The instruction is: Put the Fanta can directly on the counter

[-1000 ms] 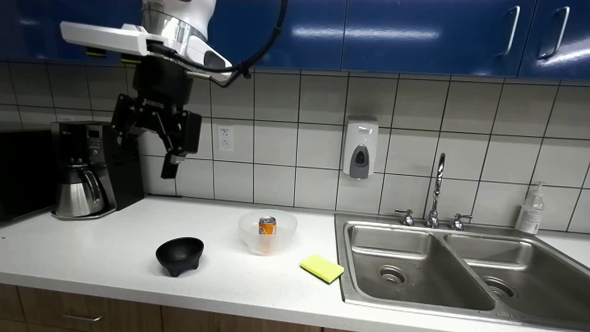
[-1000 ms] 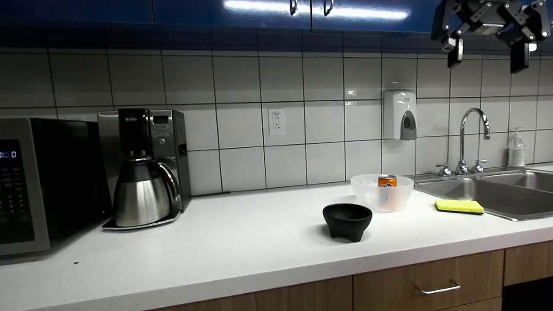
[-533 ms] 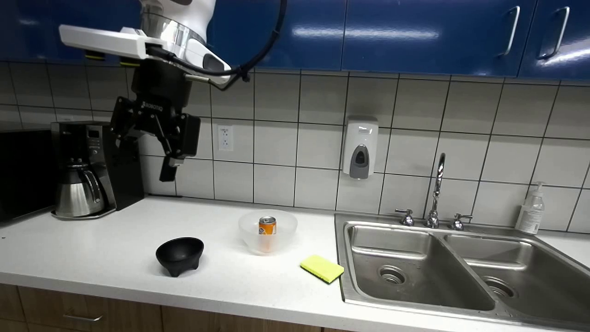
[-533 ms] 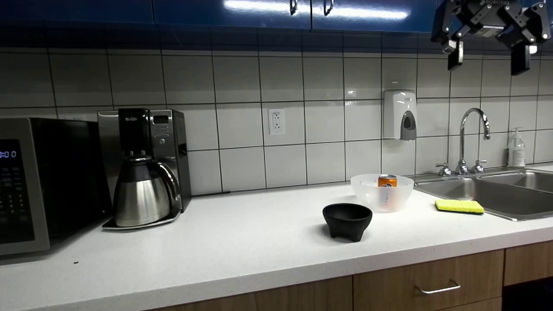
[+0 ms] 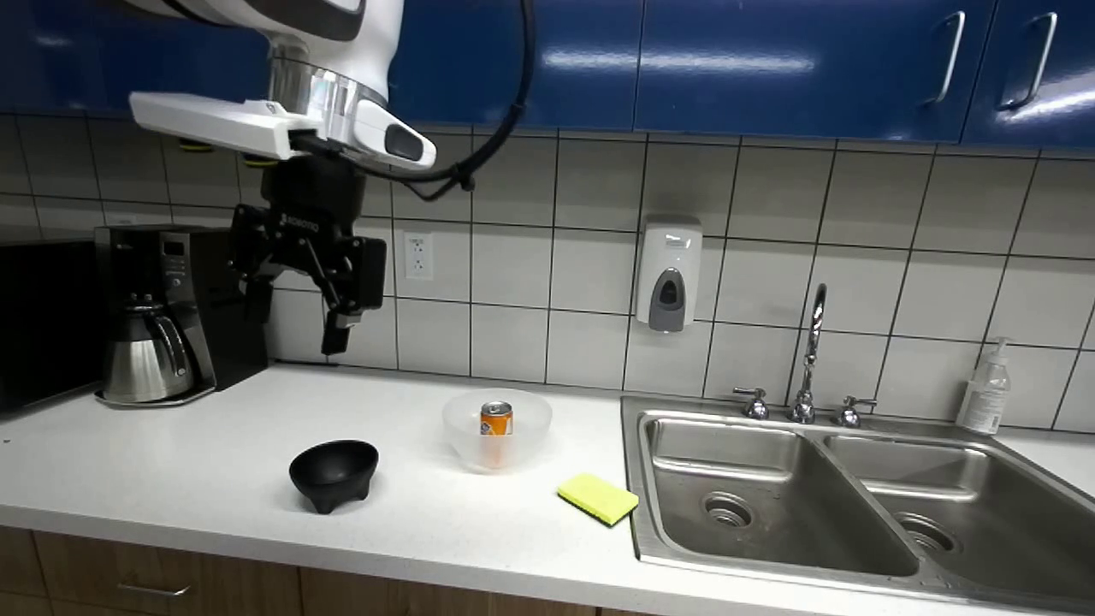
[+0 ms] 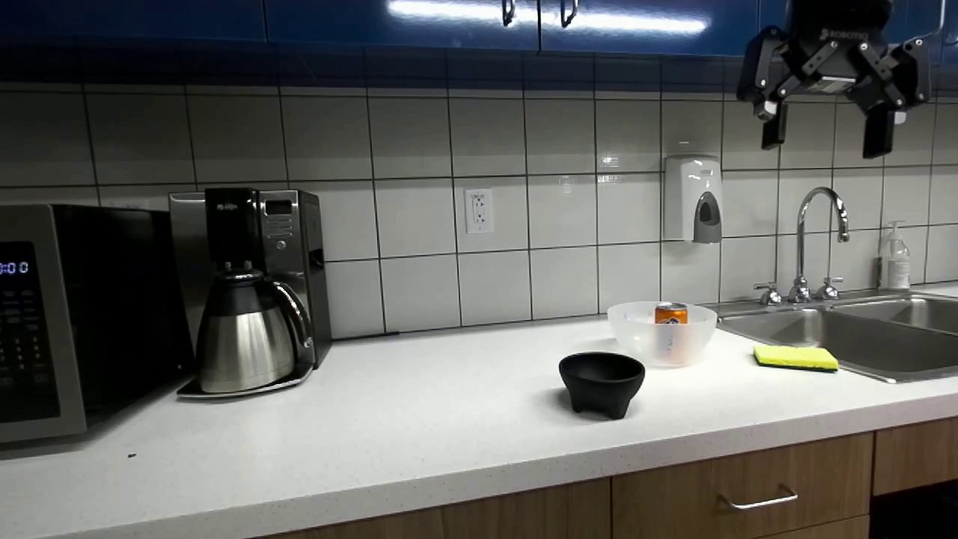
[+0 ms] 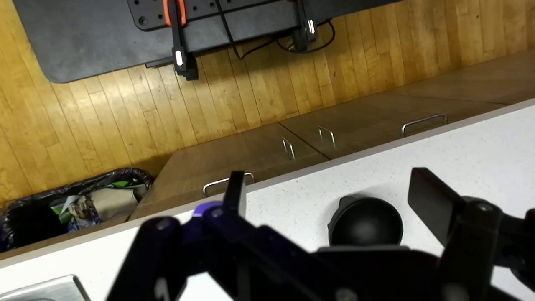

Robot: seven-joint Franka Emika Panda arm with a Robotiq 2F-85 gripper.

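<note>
Overhead, the gripper [image 6: 825, 141] hangs above the counter [image 6: 449, 397], fingers [image 6: 878, 136] apart. Toward the front stands a black bowl [image 6: 602, 380]; farther back, a translucent bowl [image 6: 635, 334] contains the Fanta can [image 6: 671, 314], upright. Beyond, a dispenser [image 6: 691, 198] is mounted on the tiled wall [image 6: 415, 218].

Gripper [image 6: 826, 138] hangs high above counter [image 5: 197, 453], jaws apart; free air under it, tho black bowl [image 5: 334, 472] shows between jaws in wrist view; can [image 5: 496, 418] stands inside cloudy bowl [image 5: 529, 436], so bowl wall blocks low sideways reach; way in from above looks free; tiled wall [image 5: 513, 338] stands behind, cupboards [image 5: 727, 94] up top, can't tell how far they jut; sponge [image 5: 598, 498] takes up room just beside sink [image 5: 643, 479]; faucet [image 5: 804, 405] sticks up at back of sink; roomiest bit of counter runs from coffee maker [image 6: 284, 251] to black bowl; smaller gap between two bowls
</note>
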